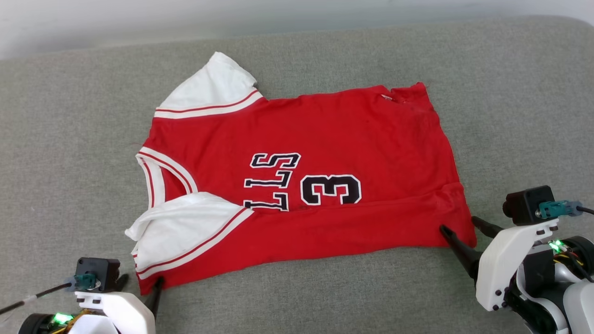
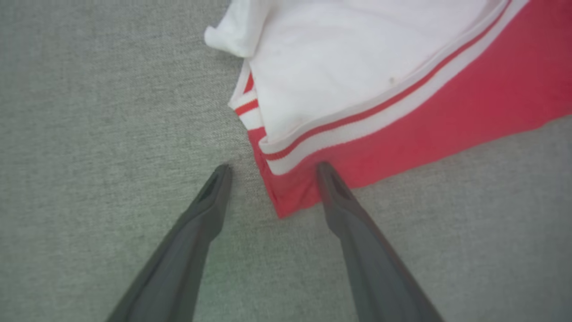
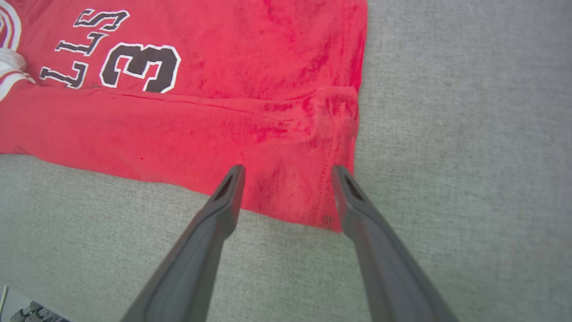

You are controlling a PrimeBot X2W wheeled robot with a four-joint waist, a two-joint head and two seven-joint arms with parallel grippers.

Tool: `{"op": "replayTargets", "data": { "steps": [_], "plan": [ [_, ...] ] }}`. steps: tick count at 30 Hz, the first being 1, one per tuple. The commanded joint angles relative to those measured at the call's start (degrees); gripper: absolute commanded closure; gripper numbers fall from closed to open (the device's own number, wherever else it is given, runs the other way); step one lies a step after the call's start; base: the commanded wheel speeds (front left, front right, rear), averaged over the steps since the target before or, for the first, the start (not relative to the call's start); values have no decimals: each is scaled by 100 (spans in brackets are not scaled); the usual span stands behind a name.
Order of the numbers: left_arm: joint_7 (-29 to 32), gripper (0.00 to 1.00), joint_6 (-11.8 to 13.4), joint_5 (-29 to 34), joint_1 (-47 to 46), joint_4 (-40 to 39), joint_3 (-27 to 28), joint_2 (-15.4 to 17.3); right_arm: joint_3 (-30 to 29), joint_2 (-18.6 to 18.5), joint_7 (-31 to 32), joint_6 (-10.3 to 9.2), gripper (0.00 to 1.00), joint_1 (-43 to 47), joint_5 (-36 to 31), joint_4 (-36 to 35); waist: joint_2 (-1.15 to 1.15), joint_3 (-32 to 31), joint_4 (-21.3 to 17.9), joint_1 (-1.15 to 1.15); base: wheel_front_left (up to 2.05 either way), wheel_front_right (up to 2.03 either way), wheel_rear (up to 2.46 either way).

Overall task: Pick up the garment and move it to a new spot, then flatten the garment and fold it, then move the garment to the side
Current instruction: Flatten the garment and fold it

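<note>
The garment (image 1: 325, 134) is a red jersey with white sleeves and black lettering, spread on the grey cloth surface with its collar to the left and hem to the right. Its near long edge is folded up over the front, hiding part of the lettering. My left gripper (image 1: 140, 283) stands open at the near left corner; in the left wrist view the left gripper (image 2: 273, 166) straddles the garment (image 2: 447, 112) at that corner, just below the striped sleeve trim. My right gripper (image 1: 458, 223) is open at the near right hem corner, and the right gripper (image 3: 288, 168) spans the garment (image 3: 223, 134) there.
The grey cloth surface (image 1: 510, 93) stretches all around the jersey, with bare room on each side. A pale wall (image 1: 139, 23) runs along its far edge. Something small and pale shows at the surface's edge (image 3: 27, 308) in the right wrist view.
</note>
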Motion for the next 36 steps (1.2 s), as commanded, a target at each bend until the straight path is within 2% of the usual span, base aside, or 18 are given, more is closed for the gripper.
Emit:
{"op": "replayTargets", "data": {
  "steps": [1, 7, 8, 10, 15, 21, 29, 36],
  "plan": [
    [99, 0, 70, 104, -91, 113, -75, 45, -25, 77, 20, -2, 0, 64, -44, -111, 0, 109, -18, 0, 0, 0, 0],
    [332, 0, -170, -66, -149, 362, -313, -153, -42, 109, 23, -2, 0, 54, -91, -275, 0, 272, -28, 0, 0, 0, 0],
    [361, 36, -241, -92, -166, 410, -363, -192, -49, 93, 25, -2, 0, 55, -102, -287, 0, 284, -26, 0, 0, 0, 0],
    [354, 100, -392, -160, -232, 471, -435, -290, -55, 41, 33, -2, 0, 76, -181, -303, 0, 282, -16, 0, 0, 0, 0],
    [121, 100, -554, -222, -313, 446, -383, -366, -145, -48, 23, -2, 0, 169, -427, -233, 0, 134, 65, 0, 0, 0, 0],
    [-151, 100, -517, -271, -265, -66, -142, -275, -335, 18, 87, -2, 0, 209, -770, 45, 0, -4, 197, 0, 0, 0, 0],
    [-127, 100, -400, -218, -135, -886, -89, -111, -501, 181, 158, -2, 0, 23, -863, 627, 0, 74, 403, 0, 0, 0, 0],
    [-55, 100, -355, -135, -166, -1066, -150, -54, -380, 351, 168, 0, 0, -69, -743, 1133, 0, 261, 534, 0, 0, 0, 0]
  ]
}}
